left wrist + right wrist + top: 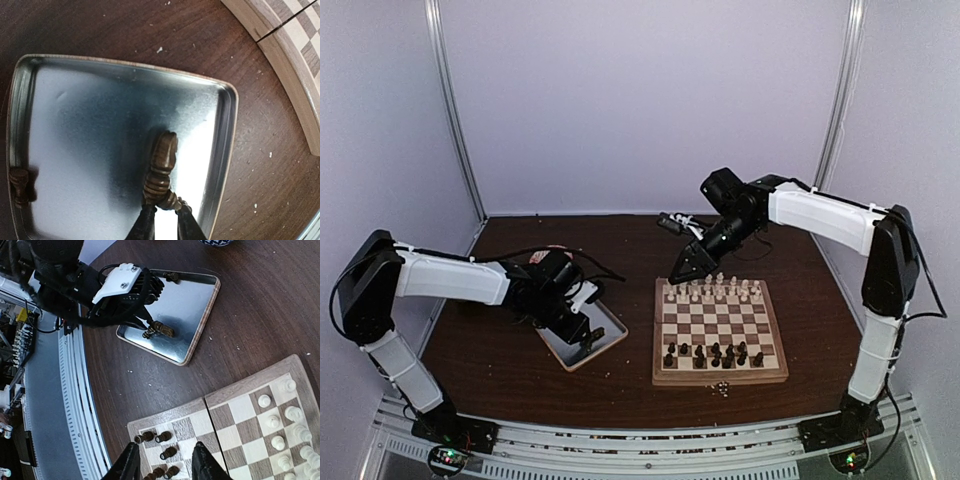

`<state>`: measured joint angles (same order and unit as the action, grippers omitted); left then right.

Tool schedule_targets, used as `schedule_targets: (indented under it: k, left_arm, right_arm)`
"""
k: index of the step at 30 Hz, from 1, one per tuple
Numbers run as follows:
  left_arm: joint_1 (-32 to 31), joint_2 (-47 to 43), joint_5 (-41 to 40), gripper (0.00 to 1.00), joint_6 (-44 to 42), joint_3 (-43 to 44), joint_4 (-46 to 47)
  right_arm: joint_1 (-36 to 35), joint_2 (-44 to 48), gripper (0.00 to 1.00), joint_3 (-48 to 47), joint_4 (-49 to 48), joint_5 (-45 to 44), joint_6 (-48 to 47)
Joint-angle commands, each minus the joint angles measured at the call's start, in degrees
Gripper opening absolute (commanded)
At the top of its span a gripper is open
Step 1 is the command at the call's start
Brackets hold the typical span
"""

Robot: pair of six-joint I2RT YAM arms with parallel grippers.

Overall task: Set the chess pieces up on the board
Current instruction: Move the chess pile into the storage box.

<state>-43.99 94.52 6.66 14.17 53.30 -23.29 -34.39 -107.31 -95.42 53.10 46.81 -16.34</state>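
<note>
About to grip a dark piece by its base, the left gripper reaches down into the tray. Its fingers are still part open at the piece's foot. The piece lies on its side with its head pointing away from the fingers, near the tray's right wall. Whether it rests on the metal or is just clear of it I cannot tell.

A second dark piece sits in a far corner of the tray, well apart from the first.

The tray lies on the table, just left of the board and not touching it.

The right gripper hangs over the board's far left corner, its fingers part open with nothing between them.

On the board, cream pieces fill the two far rows. Dark pieces stand in the near rows with gaps among them.
</note>
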Motion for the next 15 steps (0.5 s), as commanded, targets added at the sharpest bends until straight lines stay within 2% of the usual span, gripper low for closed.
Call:
schedule_targets:
  k: [1, 6, 15]
  left_arm:
    - [-0.13, -1.79, -1.23, 0.20, 1.07, -0.74, 6.15]
    - [-0.13, -0.63, -3.51, 0.26, 1.16, -0.15, 2.89]
    - [-0.13, -1.65, -4.04, 0.27, -0.74, -0.92, -0.12]
  right_arm:
    - [-1.11, -5.65, 0.37, -5.94, 2.61, 5.74, 8.31]
    - [-2.57, -7.41, 0.37, -6.94, 2.76, 5.75, 8.71]
    - [-2.61, -4.77, 0.37, -1.15, 1.16, 5.41, 7.30]
